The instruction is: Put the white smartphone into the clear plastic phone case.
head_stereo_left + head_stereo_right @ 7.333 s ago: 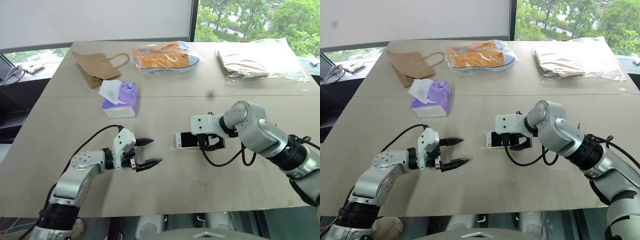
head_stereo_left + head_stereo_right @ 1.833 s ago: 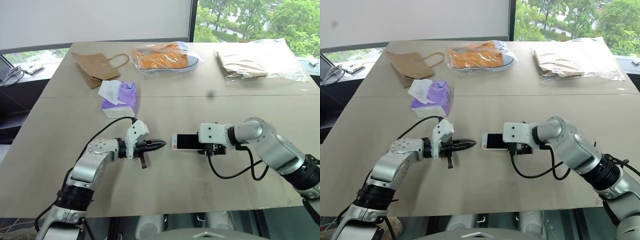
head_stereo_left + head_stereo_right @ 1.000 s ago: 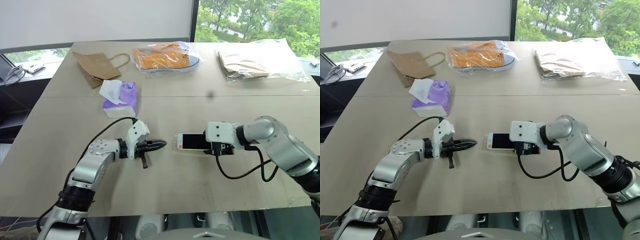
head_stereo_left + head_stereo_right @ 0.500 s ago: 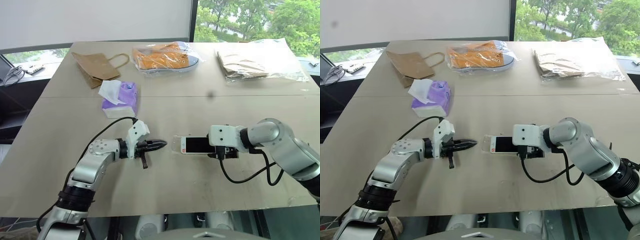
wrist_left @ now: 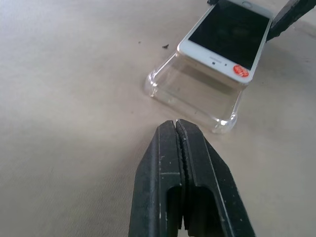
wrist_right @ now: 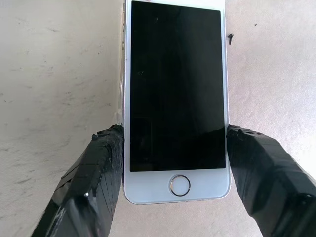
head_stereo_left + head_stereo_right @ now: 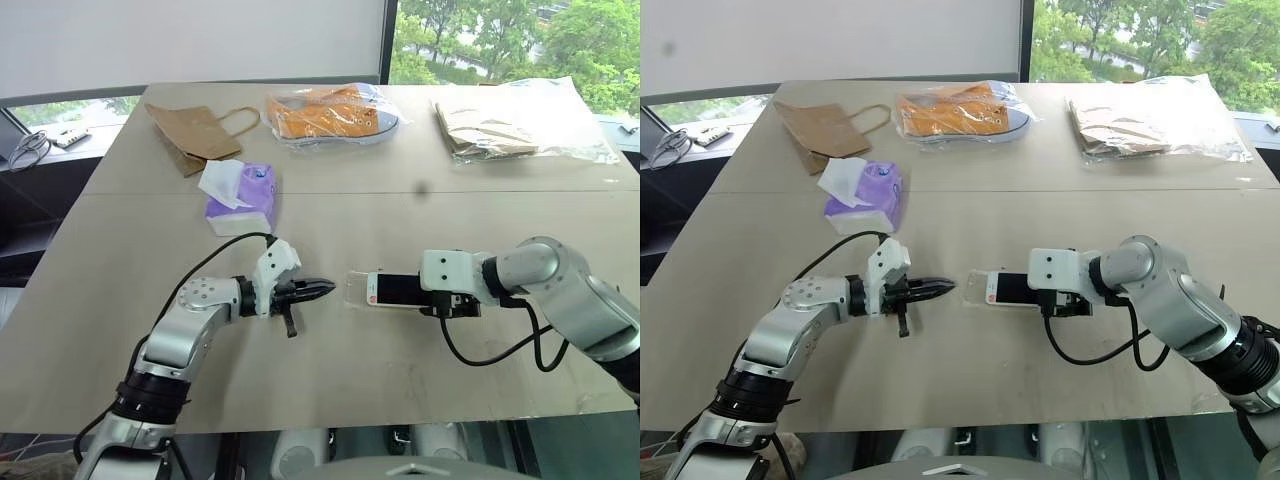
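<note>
Progress: partial | white smartphone [image 5: 224, 34] pinched by its 2 long edges in right gripper [image 6: 175, 148], raised end overhanging clear plastic phone case [image 5: 190, 91] on table, not seated | left gripper [image 5: 178, 129] pressed together, at case's 9 o'clock in head view | left: push phone home.

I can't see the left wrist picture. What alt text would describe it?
A white smartphone with a black screen sits partly inside a clear plastic phone case on a beige table, its near end raised above the case's empty end. In the foreground, the left gripper points at the case with its black jaws shut.
</note>
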`<state>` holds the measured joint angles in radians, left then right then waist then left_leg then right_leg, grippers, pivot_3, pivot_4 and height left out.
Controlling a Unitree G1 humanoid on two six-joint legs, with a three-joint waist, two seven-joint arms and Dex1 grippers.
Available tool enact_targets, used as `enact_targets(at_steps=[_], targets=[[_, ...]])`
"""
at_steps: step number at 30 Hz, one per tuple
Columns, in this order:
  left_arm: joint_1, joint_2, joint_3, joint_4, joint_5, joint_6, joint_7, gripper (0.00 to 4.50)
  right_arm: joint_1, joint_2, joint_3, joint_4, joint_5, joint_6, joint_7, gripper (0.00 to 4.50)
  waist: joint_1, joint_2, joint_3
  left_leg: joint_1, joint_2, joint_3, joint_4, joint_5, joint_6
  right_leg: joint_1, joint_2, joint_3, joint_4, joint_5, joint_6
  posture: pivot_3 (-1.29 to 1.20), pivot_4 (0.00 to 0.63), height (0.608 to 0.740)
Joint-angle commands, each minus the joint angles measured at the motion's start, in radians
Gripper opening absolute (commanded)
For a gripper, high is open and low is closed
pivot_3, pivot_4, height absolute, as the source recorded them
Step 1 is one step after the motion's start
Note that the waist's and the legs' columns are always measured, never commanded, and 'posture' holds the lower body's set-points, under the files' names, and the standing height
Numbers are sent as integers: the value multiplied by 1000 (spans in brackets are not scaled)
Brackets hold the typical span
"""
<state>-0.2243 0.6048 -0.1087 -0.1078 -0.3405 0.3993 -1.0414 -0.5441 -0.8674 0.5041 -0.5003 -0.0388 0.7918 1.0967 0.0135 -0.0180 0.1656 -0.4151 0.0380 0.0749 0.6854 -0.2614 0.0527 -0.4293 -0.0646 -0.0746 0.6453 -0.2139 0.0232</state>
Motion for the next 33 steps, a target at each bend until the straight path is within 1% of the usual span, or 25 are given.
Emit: enact_targets(at_steps=[1,2,3,7,9,11,14,16,21,22,26,33], targets=[[7,6,15,-55,-24,12,5,0,-12,7,-18,-22,21,9,10,3822,0,0,0,0,0,0,0,0,0,0,0,0,0,0,0,0,150,740],[9,8,18,-62,-27,15,6,0,-11,6,-18,-23,22,7,12,4229,0,0,0,0,0,0,0,0,0,0,0,0,0,0,0,0,150,740],[11,10,21,-69,-30,19,6,0,-9,5,-18,-22,19,4,7,4427,0,0,0,0,0,0,0,0,0,0,0,0,0,0,0,0,150,740],[12,15,34,-91,-49,34,6,0,-5,4,-44,-20,13,6,-21,4427,0,0,0,0,0,0,0,0,0,0,0,0,0,0,0,0,150,740],[13,20,41,-101,-62,42,0,0,-6,4,-86,-34,49,22,-17,4427,0,0,0,0,0,0,0,0,0,0,0,0,0,0,0,0,150,740],[15,27,44,-108,-73,50,-9,0,-15,30,-139,-47,107,69,-17,4427,0,0,0,0,0,0,0,0,0,0,0,0,0,0,0,0,150,740],[15,37,43,-107,-77,54,-16,0,-17,70,-196,-72,194,117,-11,3698,0,0,0,0,0,0,0,0,0,0,0,0,0,0,0,0,150,740],[11,44,34,-99,-71,59,-20,0,-15,98,-197,-72,213,123,-31,2819,0,0,0,0,0,0,0,0,0,0,0,0,0,0,0,0,150,740],[7,49,7,-88,-52,68,-19,0,-7,213,-134,-18,211,94,-116,303,-1,0,0,0,0,0,0,0,1,0,0,0,0,0,0,0,150,740],[9,50,6,-91,-53,70,-22,0,-6,232,-119,-4,206,84,-129,10,-1,0,0,0,0,0,0,0,1,0,0,0,0,0,0,0,150,740],[19,67,3,-96,-59,83,-43,0,-5,265,-58,68,181,32,-147,10,0,0,0,0,0,0,0,0,0,0,0,0,0,0,0,0,150,740],[38,75,-7,-95,-55,89,-46,0,-17,237,24,141,136,-11,-125,10,-1,0,0,0,0,0,0,0,0,0,0,0,0,0,0,0,150,740]])
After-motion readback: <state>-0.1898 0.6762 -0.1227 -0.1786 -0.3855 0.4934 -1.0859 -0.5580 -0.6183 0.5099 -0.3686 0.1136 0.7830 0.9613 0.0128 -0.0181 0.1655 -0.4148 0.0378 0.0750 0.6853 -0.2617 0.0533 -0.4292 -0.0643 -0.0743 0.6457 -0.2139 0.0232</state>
